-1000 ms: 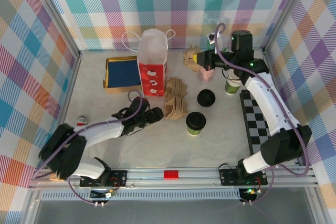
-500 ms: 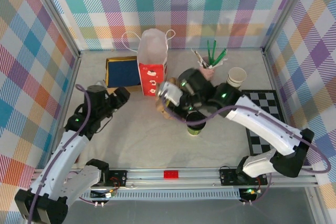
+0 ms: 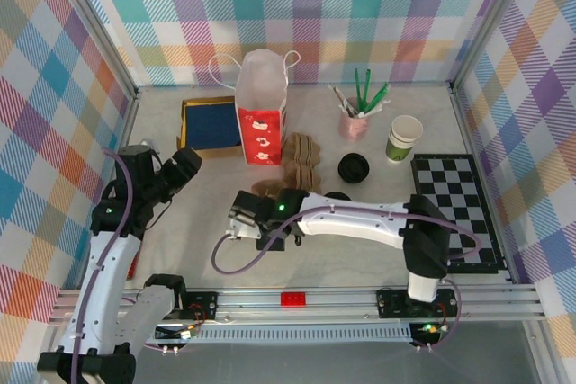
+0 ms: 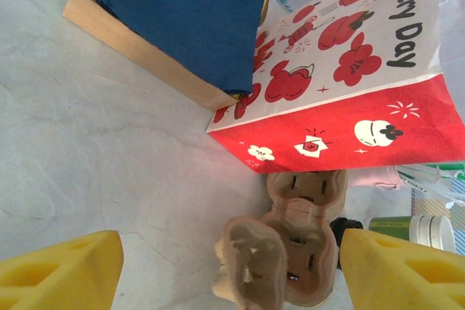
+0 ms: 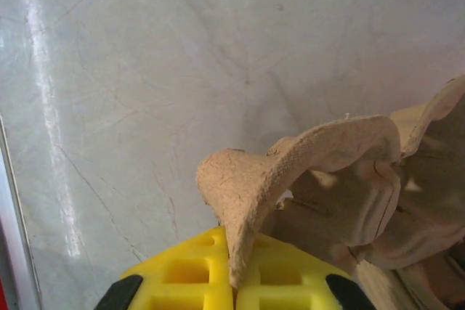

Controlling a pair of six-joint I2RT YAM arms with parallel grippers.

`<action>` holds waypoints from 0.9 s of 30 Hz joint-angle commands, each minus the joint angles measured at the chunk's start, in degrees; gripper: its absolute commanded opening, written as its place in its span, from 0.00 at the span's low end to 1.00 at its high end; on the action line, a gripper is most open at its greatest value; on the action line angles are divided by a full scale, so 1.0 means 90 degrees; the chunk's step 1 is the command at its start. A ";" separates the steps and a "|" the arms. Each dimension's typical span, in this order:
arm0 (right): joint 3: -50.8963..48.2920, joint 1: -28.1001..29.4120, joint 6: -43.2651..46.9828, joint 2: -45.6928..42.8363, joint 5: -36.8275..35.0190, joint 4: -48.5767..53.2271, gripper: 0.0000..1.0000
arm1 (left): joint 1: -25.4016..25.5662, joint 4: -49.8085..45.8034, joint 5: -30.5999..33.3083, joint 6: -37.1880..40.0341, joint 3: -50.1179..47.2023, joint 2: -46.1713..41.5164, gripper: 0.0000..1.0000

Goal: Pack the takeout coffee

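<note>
right arm: swung from the back right corner through the centre; now stretched low and leftward across the table.
right gripper (image 3: 247,218): still pinching the cup carrier (image 5: 290,179), which has come down with it to the table.
pen cup (image 3: 353,123): uncovered, now well behind and to the right of that gripper.
takeout coffee (image 3: 337,195): formerly clear, now mostly hidden behind the right arm.
left gripper (image 3: 184,166): pulled back and raised at the left; the carrier stack (image 4: 301,252), once at its tips, now lies well ahead of them.

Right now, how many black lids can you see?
2. A loose round black plastic lid lies beside the brown cardboard cup carriers; a second black lid peeks from behind the right arm, mostly hidden.
</note>
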State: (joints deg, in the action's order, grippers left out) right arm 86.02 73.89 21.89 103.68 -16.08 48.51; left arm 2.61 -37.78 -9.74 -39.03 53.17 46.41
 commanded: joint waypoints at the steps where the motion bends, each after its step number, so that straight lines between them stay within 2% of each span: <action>1: -0.0012 0.0231 -0.0086 0.0241 0.0164 -0.0116 0.07 | -0.0133 -0.0241 -0.0121 0.0186 -0.0028 -0.0162 0.78; 2: -0.0001 0.0252 -0.0107 0.0326 0.0242 -0.0089 0.15 | -0.0141 -0.0240 -0.0109 0.0196 -0.0026 -0.0167 0.79; 3: 0.0033 0.0266 -0.0122 0.0389 0.0325 -0.0046 0.29 | -0.0147 -0.0241 -0.0112 0.0215 -0.0029 -0.0174 0.79; 5: 0.0109 0.0261 -0.0135 0.0428 0.0481 0.0096 0.45 | -0.0167 -0.0275 -0.0117 0.0258 -0.0014 -0.0147 0.79; 9: 0.0236 0.0234 -0.0124 0.0189 0.0692 0.0330 0.57 | -0.0167 -0.0305 -0.0084 0.0332 -0.0083 -0.0190 0.79; 15: 0.0624 -0.0100 -0.0065 -0.0275 0.0898 0.0698 0.60 | -0.0160 -0.0526 0.0056 0.0617 -0.0163 -0.0289 0.78; 17: 0.0834 -0.0479 -0.0070 -0.0428 0.1006 0.0615 0.62 | -0.0135 -0.0519 -0.0005 0.0646 -0.0293 -0.0311 0.78; 19: 0.1043 -0.1137 -0.0355 -0.0513 0.1507 0.0446 0.64 | 0.0037 -0.0220 -0.0319 0.0654 -0.0558 -0.0273 0.78; 22: 0.1382 -0.1838 -0.0934 -0.0352 0.2126 0.0447 0.61 | 0.0880 -0.0102 -0.0089 0.0750 -0.0704 0.0086 0.77; 25: 0.1135 -0.1880 -0.1214 -0.0291 0.2287 0.0179 0.54 | 0.1825 -0.0109 0.0693 0.0822 -0.0725 0.0560 0.76; 27: 0.0901 -0.1879 -0.1383 -0.0244 0.2318 0.0045 0.47 | 0.1993 0.0113 0.0754 0.0746 -0.0873 0.0849 0.76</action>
State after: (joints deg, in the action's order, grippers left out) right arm 96.42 54.35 13.54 100.92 -0.30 49.17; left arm 18.50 -38.76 -6.74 -33.30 46.87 52.27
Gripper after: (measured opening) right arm 0.478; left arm 0.758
